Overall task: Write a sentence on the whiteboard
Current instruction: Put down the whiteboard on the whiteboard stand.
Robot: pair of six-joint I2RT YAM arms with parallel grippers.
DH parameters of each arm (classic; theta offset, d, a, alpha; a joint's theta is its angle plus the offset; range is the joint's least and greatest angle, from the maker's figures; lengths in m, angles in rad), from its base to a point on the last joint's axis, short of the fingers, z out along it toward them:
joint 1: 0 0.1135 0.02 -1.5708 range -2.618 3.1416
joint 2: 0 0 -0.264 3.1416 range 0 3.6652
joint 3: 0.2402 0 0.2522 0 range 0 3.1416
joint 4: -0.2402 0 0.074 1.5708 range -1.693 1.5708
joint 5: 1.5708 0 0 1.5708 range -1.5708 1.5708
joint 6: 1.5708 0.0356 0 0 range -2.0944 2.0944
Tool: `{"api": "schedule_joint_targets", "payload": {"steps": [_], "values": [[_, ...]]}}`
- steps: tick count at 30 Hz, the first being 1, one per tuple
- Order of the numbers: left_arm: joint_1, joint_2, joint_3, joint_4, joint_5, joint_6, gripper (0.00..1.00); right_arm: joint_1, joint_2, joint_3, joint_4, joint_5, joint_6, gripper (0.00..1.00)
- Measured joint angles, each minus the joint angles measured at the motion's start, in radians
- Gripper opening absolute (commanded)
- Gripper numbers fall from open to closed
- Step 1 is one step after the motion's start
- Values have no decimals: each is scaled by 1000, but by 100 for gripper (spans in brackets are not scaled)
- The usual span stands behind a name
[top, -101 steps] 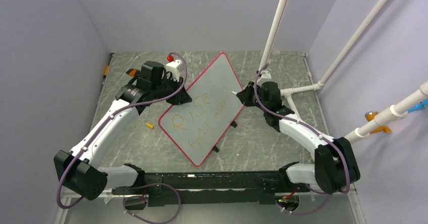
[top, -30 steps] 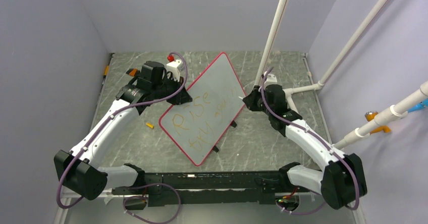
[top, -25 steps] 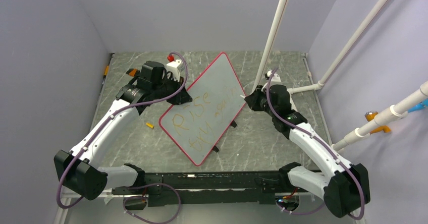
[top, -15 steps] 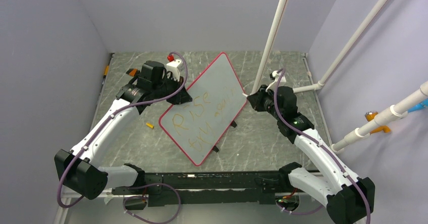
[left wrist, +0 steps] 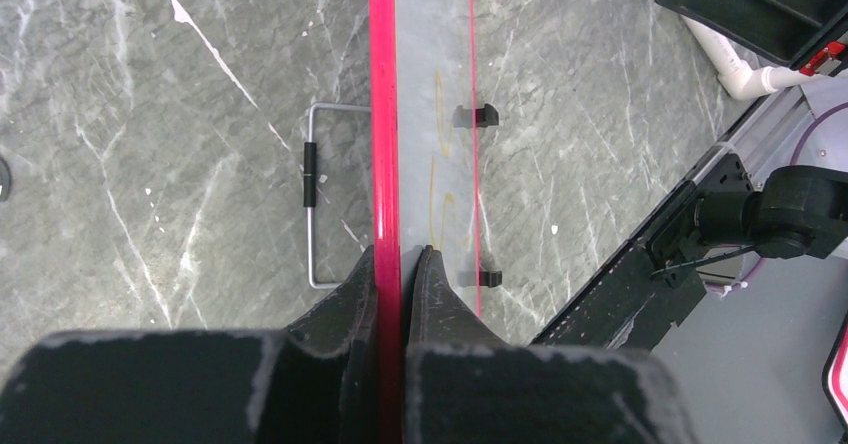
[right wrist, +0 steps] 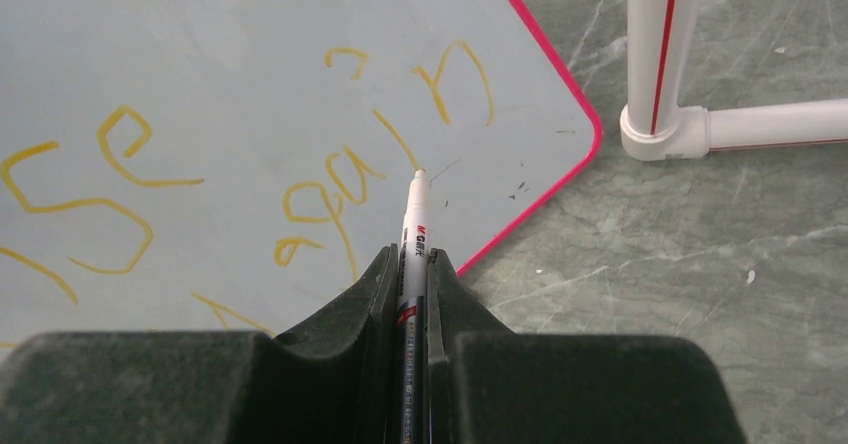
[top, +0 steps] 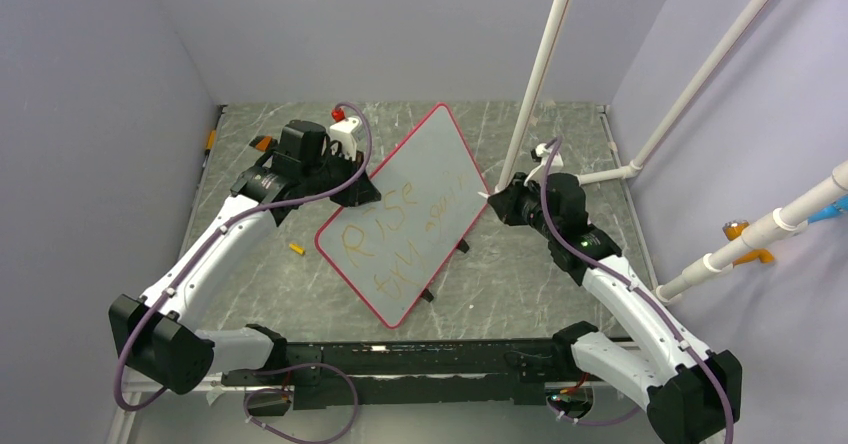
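The whiteboard (top: pixel 420 159) stands tilted on the table, its red rim (left wrist: pixel 381 114) running up the left wrist view. My left gripper (top: pixel 358 192) (left wrist: pixel 400 254) is shut on that rim at the board's left edge. The sentence (top: pixel 385 239) in orange-yellow letters (right wrist: pixel 330 194) reads roughly "Rise try again". At the board's right corner my right gripper (top: pixel 497 201) (right wrist: pixel 411 254) is shut on a slim white marker (right wrist: pixel 414 214). The marker's tip sits at the lower end of a yellow stroke, near the last letters; I cannot tell whether it touches the board.
White pipes (top: pixel 540 64) (right wrist: pixel 655 54) rise just right of the board, close to the right arm. A small yellow piece (top: pixel 296 249) lies on the table left of the board. A wire stand (left wrist: pixel 312 194) and black clips (left wrist: pixel 475 116) show behind the board.
The right gripper with the marker has travelled rightward along the second line to the board's right corner, and more letters of the last word have appeared. The left gripper has not moved.
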Motion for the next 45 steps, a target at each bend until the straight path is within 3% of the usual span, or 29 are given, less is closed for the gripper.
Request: {"api": "schedule_joint_targets", "payload": {"steps": [19,31,38,45], "values": [[21,48,-1,19,-68,85,27,0,0,-34,6,-22,7,0],[26,56,-7,18,-104,118,29,0,0,-41,7,-22,7,0],[31,61,-21,6,-159,146,38,0,0,-41,7,-22,7,0],[39,72,-37,-19,-203,164,41,0,0,-43,6,-22,8,0]]}}
